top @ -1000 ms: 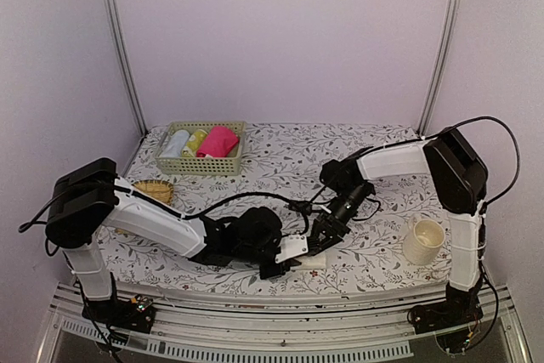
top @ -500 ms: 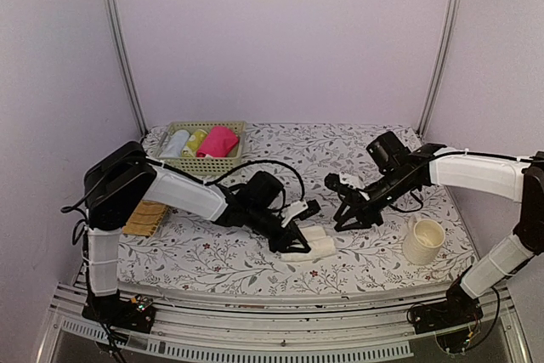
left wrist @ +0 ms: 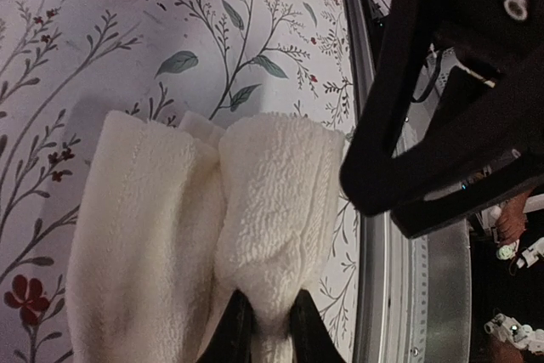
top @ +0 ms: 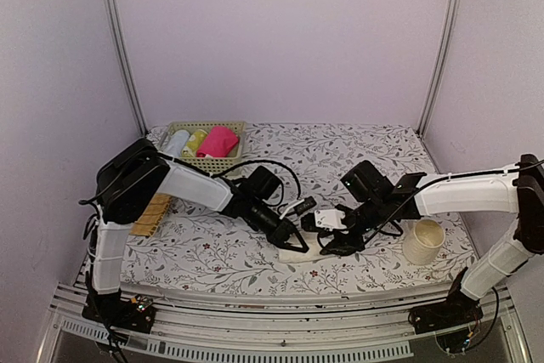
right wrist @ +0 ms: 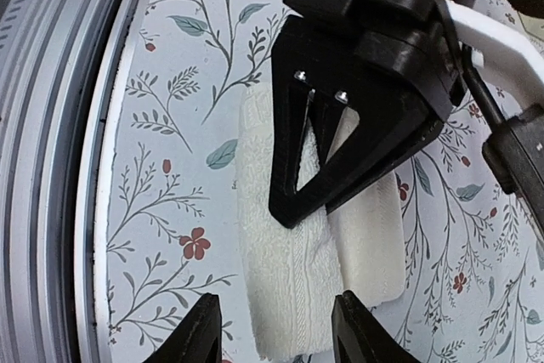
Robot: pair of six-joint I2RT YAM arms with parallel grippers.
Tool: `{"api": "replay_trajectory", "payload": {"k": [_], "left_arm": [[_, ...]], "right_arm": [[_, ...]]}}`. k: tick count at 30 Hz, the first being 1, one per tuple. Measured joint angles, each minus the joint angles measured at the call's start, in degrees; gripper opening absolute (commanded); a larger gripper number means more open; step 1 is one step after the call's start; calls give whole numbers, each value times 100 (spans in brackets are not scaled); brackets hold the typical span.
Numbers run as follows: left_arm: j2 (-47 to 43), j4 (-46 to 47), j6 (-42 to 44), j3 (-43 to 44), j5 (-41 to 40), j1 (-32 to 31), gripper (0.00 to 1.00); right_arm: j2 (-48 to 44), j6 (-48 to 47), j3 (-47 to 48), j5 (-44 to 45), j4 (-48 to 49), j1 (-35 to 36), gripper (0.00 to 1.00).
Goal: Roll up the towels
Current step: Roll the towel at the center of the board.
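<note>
- Grip: the left end effector [left wrist: 265, 327] is nearly closed, pinching a raised fold of the small cream-white terry towel [left wrist: 161, 235]. The towel lies part-rolled near the middle of the near edge of the floral-print worktop [top: 212, 257].
- The right end effector [right wrist: 276, 329] hangs just above the same towel with its jaws part open and nothing between them.
- Before the left turns the fold over, the right should probably come down on the loose flat layer beside it and pin it.
- Keeping the roll's axis straight should stop the cloth from coning.
- The two end effectors are very close, so moving one at a time looks safer.
- The long bright pink towel [top: 219, 140] sits, apparently rolled, in the pale lattice basket [top: 200, 163] at the far left corner.
</note>
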Motion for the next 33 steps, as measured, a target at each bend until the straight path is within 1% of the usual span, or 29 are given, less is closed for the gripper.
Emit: {"api": "replay_trajectory", "payload": {"k": [4, 6, 7, 8, 10, 12, 15, 19, 22, 26, 29, 33], "left_arm": [[46, -37, -72, 33, 111, 24, 11], [48, -50, -98, 35, 122, 31, 12], [48, -63, -109, 37, 122, 39, 14], [48, -79, -120, 39, 120, 48, 17], [48, -105, -129, 42, 116, 57, 31], [31, -101, -109, 22, 74, 57, 39], [-236, 61, -103, -310, -236, 57, 48], [-1156, 348, -52, -1257, -1036, 55, 51], [-2170, 870, 4, -2203, -1637, 52, 53], [-3097, 1519, 210, -3047, -2516, -81, 52], [-3449, 1847, 595, -3432, -3418, -566, 51], [-3541, 2009, 1185, -3578, -4258, -1335, 54]], "right_arm": [[350, -151, 0, 345, 297, 286, 46], [612, -219, 4, 481, 389, 376, 39], [713, -251, 11, 535, 437, 402, 32], [774, -293, 22, 570, 490, 409, 26], [844, -317, 70, 629, 562, 413, 15], [885, -369, 111, 656, 562, 415, 11], [999, -330, 223, 599, 553, 415, 9], [1261, -245, 542, 157, 363, 313, 7], [1624, -140, 988, -474, -114, 28, 7], [2190, -37, 1556, -1384, -752, -391, 7], [2667, 9, 2052, -1932, -1290, -590, 7], [3272, 11, 2675, -2610, -1996, -791, 7]]}}
